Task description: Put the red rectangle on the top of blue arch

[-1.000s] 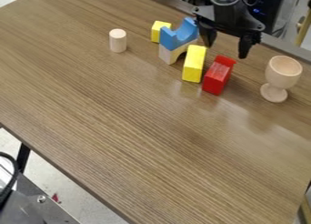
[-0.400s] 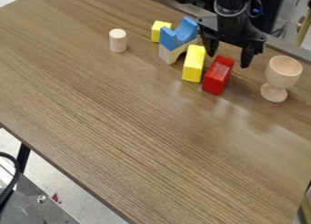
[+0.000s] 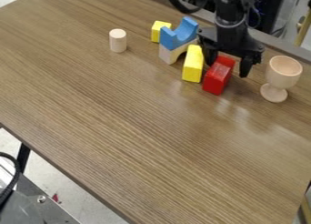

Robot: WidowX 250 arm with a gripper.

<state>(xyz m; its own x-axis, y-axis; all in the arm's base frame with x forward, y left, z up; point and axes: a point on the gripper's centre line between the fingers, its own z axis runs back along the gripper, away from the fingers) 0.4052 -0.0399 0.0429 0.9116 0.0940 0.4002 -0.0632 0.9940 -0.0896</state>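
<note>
Yellow block between red block and arch

The brown wood-grain surface runs at a slant, pale light shining on its right half — a grey strip lines the far edge. At lower left, a black leg stands above light grey floor — a red scrap lies there. At upper right is a yellowish upright bar.
</note>
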